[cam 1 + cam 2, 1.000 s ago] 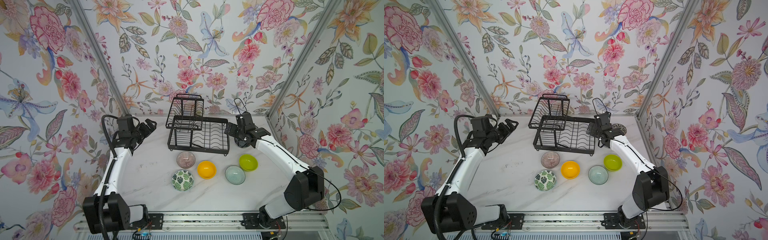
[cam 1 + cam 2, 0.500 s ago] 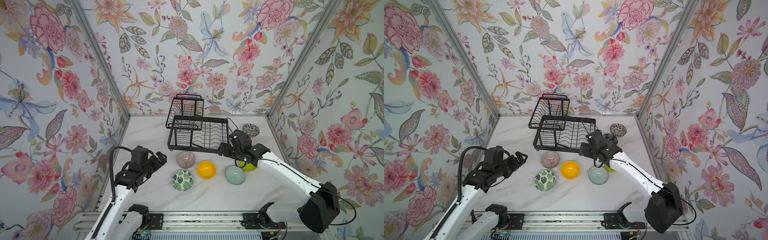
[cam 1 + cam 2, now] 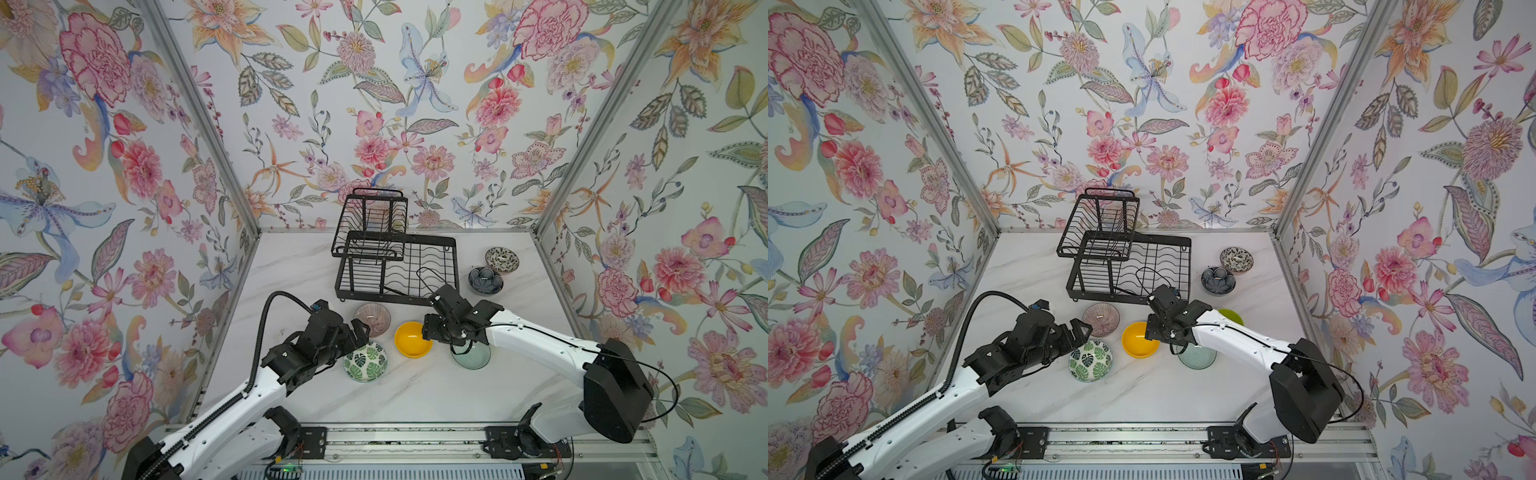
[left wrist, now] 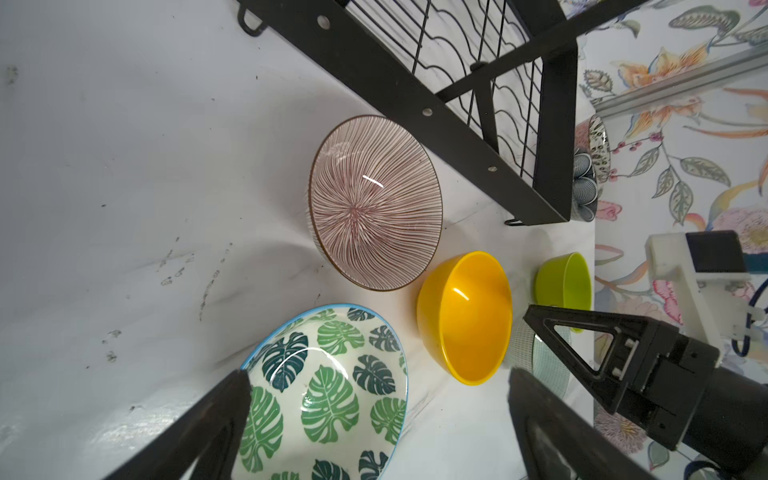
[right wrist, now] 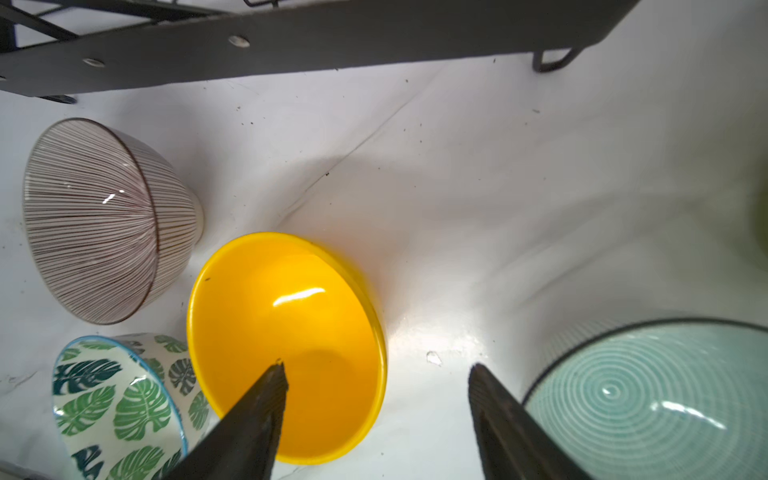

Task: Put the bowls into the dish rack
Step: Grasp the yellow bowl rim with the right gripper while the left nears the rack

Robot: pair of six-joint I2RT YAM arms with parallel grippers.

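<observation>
The black wire dish rack (image 3: 374, 294) stands at the back middle with no bowl in it. In front of it on the table sit the ribbed pink-brown bowl (image 3: 371, 318), yellow bowl (image 3: 412, 339), leaf bowl (image 3: 365, 360) and aqua bowl (image 3: 471, 355). The lime green bowl (image 3: 1231, 316) shows behind my right arm. The dark blue bowl (image 3: 485, 280) and black-and-white bowl (image 3: 502, 260) sit right of the rack. My left gripper (image 4: 380, 386) is open low over the leaf bowl (image 4: 328, 399). My right gripper (image 5: 378, 370) is open just above the yellow bowl's (image 5: 282, 324) rim.
Floral walls close in the back and both sides. The marble table (image 3: 299, 266) runs bare left of the rack. My two grippers are close together over the front bowls, and the right finger (image 4: 561, 345) shows in the left wrist view.
Both arms swung from beside the rack down to the front bowls: left to the leaf bowl, right to the yellow bowl. The right jaws have narrowed. Both bowls right of the rack are uncovered.
</observation>
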